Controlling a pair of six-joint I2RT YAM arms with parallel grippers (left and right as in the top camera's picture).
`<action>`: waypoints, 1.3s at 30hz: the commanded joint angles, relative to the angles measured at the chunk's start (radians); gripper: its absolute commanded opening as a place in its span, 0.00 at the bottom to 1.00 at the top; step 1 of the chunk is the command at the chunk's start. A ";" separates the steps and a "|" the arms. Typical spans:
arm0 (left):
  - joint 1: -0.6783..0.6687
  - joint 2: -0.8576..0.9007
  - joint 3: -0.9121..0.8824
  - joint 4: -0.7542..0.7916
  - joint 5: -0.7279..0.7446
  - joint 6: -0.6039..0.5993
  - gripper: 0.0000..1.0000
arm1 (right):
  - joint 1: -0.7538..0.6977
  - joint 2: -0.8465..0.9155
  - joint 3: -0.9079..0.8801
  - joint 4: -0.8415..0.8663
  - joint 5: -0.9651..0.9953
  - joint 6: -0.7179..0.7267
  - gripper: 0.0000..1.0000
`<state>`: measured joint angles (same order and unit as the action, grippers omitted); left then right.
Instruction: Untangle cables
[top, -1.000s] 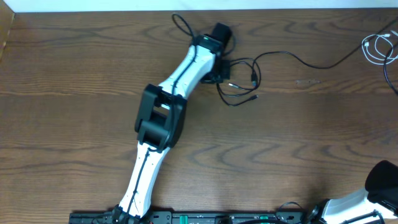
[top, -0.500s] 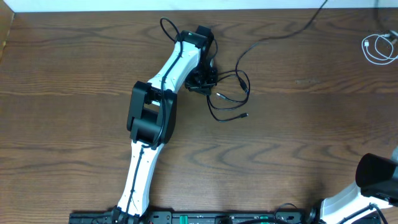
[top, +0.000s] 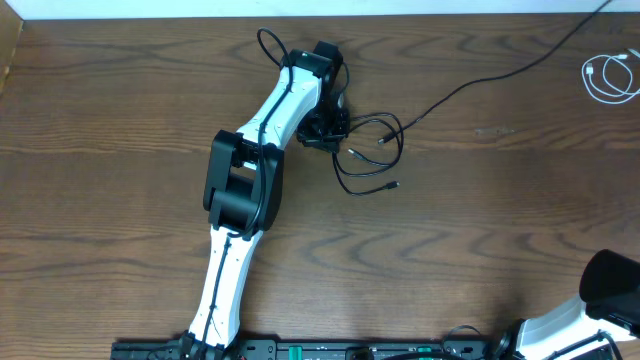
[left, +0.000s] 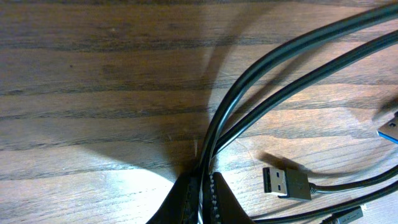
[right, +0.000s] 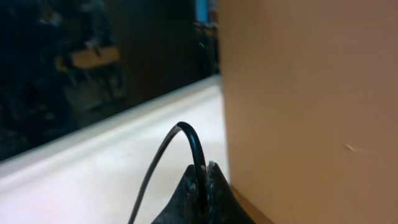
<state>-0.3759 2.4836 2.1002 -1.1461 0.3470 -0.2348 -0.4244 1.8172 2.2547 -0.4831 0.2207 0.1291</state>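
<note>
Black thin cord (left: 280, 55), loops on brown wood surface (top: 120, 100), pinched in closed left gripper (left: 203, 186); far stretch clamped in closed right gripper (right: 203, 177), likely for drawing loops apart. White coiled cord (top: 608, 78) well aside.

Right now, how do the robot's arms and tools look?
The left arm has white links, bulky black joints and a thin black cable along them. The right arm, only partly visible, is white with a black joint. The left tool and right tool have dark tapering tips.
</note>
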 joint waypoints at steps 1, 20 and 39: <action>-0.007 0.060 -0.053 0.000 -0.026 0.012 0.08 | -0.022 -0.021 0.009 -0.130 0.006 0.011 0.01; -0.007 0.060 -0.053 -0.001 -0.026 0.013 0.08 | -0.163 0.304 0.008 -0.442 -0.157 0.027 0.29; -0.007 0.060 -0.053 0.003 -0.025 0.013 0.08 | -0.031 0.315 0.001 -0.644 -0.629 -0.113 0.97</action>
<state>-0.3744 2.4832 2.0987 -1.1439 0.3531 -0.2348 -0.5407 2.1551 2.2505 -1.1080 -0.2775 0.0929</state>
